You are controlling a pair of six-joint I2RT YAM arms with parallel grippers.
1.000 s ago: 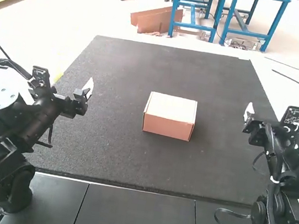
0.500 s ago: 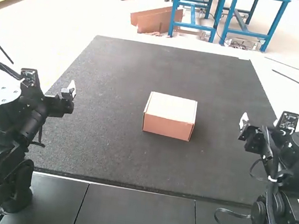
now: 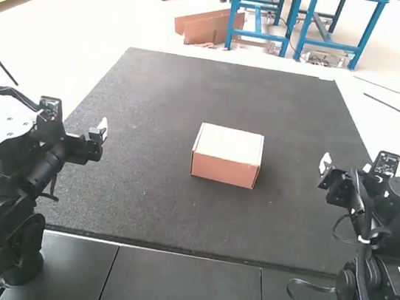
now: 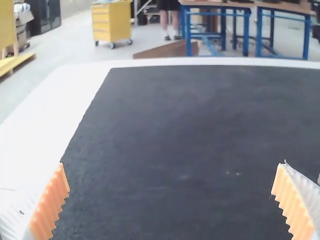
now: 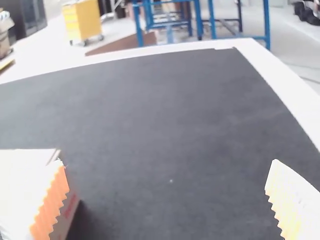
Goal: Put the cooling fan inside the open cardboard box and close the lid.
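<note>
The left end effector [image 3: 100,134] and right end effector [image 3: 326,169] are gaping empty, the closed cardboard box [image 3: 227,155] sitting between them

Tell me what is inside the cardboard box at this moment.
The cardboard box sits on the black mat with its lid shut flat. The closed lid covers the inside, so what it holds, if anything, cannot be told.

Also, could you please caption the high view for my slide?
Closed cardboard box on the black mat, left tool and right tool standing clear at either side.
</note>
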